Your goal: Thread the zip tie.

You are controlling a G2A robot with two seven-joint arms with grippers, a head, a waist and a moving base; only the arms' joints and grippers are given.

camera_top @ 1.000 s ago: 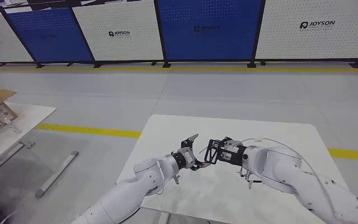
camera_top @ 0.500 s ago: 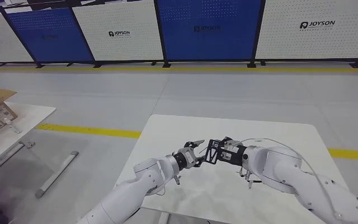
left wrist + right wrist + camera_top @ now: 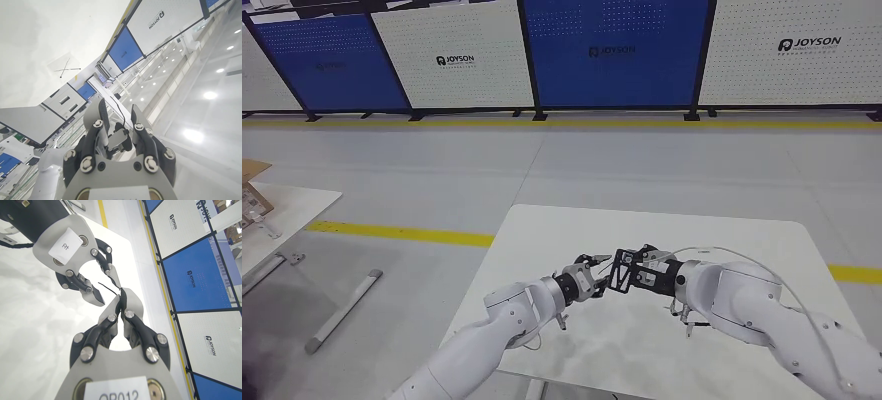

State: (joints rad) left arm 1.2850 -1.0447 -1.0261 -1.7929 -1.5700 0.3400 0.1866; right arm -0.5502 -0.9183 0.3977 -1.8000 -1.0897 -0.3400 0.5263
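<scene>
Holds both arms converged tip to tip above the smooth white table (image 3: 722,240), pinches the thin black zip tie (image 3: 108,288) in the right gripper's (image 3: 120,294) closed ribbed pads, spreads the left gripper (image 3: 112,295) partly apart around the strip's free tail.

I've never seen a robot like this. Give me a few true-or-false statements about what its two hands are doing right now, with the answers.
1. The right hand pinches a thin black plastic zip tie. True.
2. The left hand grips that tie as well. False: its fingers stand open, and the tie's free end points between them.
3. Two other black zip ties lie crossed on the white table. True.
4. The hands are at opposite ends of the table. False: they meet fingertip to fingertip over the table.
</scene>
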